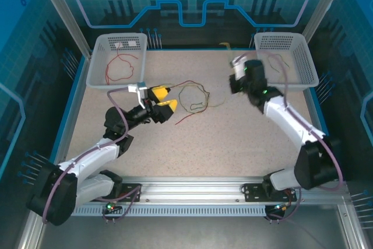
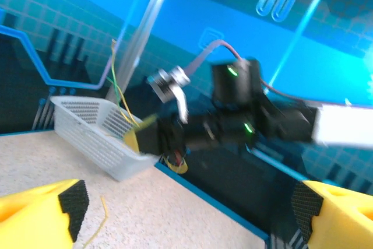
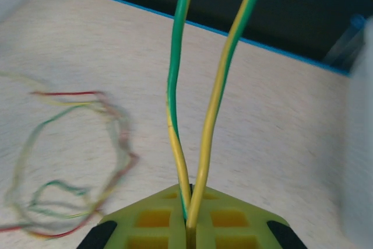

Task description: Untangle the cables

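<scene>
Thin, glossy yellow-green cable [image 3: 172, 86], two strands running straight out from the right gripper [image 3: 187, 223], whose jaws pinch it; left gripper [image 1: 169, 99] jaws spread wide.

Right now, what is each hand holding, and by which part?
Right hand pinches two strands of thin yellow-green wire where they meet; left hand holds nothing.

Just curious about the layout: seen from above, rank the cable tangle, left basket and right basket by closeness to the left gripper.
1. Cable tangle, on the table just right of the left gripper.
2. Left basket, behind it, leftward.
3. Right basket, at the far right.
</scene>
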Robot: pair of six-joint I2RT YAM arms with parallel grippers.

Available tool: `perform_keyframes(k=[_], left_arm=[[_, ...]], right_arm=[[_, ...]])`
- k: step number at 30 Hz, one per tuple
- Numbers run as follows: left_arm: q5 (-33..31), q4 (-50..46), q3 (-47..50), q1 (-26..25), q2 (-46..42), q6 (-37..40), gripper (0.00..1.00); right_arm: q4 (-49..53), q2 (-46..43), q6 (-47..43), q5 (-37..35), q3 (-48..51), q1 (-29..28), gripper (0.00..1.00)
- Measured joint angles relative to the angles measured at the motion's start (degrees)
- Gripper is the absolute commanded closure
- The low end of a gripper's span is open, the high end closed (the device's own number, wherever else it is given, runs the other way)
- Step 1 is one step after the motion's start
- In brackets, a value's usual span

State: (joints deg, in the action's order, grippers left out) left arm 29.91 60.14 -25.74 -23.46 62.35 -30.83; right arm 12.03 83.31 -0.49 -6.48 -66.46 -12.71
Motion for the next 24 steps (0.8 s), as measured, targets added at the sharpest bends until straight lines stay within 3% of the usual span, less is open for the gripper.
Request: perform_keyframes(k=[4, 9, 15, 19, 24], left_arm=[[-0.6, -11.1, -4.3, -7.1, -1.8, 9.2, 0.09], [-7.1, -28.4, -10.9, -16.7, -4.8, 22.8, 0.07], [-13.1, -39.8, -11.7, -18.6, -5.2, 29.4, 0.06], [-15.4, -43.5, -11.7, -19.9, -5.0, 31.3, 0.06], [-16.8, -45.4, -11.7, -20.0, -5.0, 32.7, 0.05]], right_arm=[[6.5, 10.9, 0.8, 0.8, -13.8, 12.2, 1.00], [15.5, 28.2, 1.1, 0.2, -31.5, 18.9, 1.00], [26.8, 48.0, 2.5, 2.6, -52.7, 23.5, 1.00], [31.2, 54.7, 3.3, 2.0, -61.1, 24.7, 0.99], [33.8, 57.9, 3.9, 0.7, -66.9, 24.8, 0.77]])
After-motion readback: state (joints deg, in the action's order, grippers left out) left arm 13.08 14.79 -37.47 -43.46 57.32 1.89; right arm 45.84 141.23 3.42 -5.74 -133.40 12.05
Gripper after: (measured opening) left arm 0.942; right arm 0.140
